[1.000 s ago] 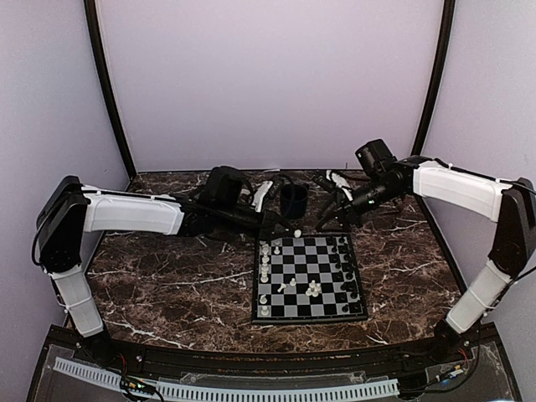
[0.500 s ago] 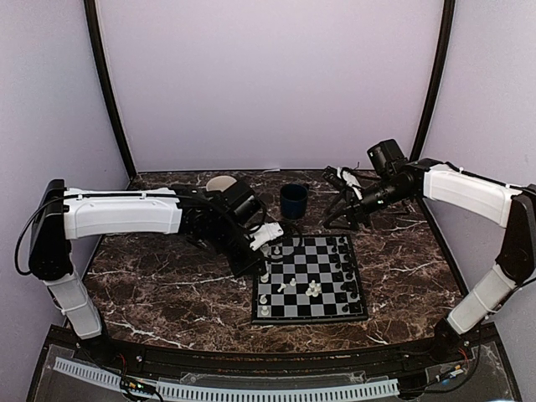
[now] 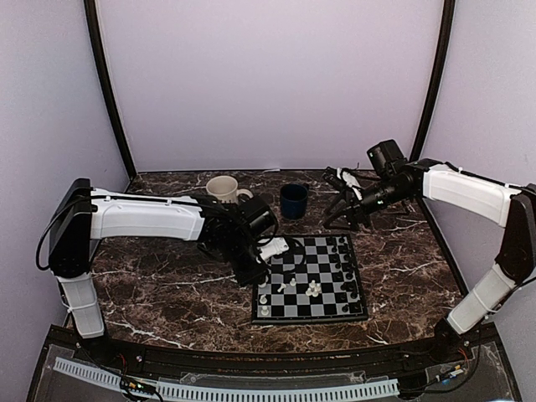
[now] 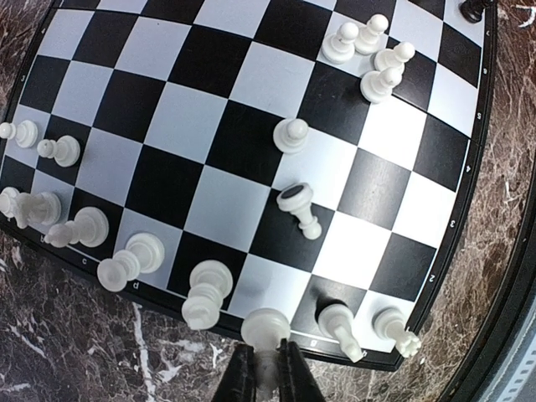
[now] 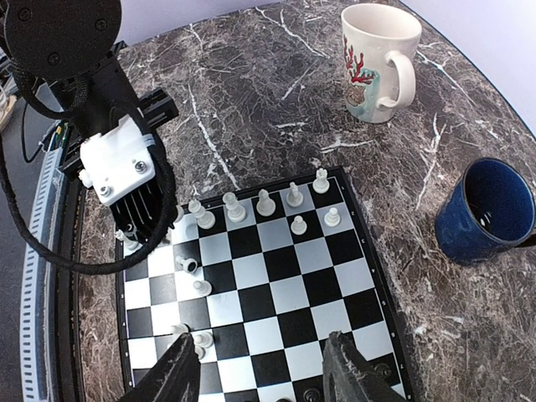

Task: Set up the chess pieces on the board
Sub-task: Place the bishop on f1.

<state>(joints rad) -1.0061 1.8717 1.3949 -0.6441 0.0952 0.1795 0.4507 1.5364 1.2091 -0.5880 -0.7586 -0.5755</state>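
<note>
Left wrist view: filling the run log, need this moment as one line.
left gripper shut on small white plastic chess piece | at edge of black-and-grey checkered board | right gripper open, empty

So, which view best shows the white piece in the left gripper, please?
Left wrist: the white piece shows clearly, pinched in the left gripper. In top external and right wrist, the gripper body mostly hides it.

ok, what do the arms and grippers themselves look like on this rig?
Both match: white shell links on the left arm and right arm, black joints and bases. The left gripper has slim black fingers below a white screwed block, with a black cable looping beside it. The right gripper has black fingers too. No markings are readable.
</note>
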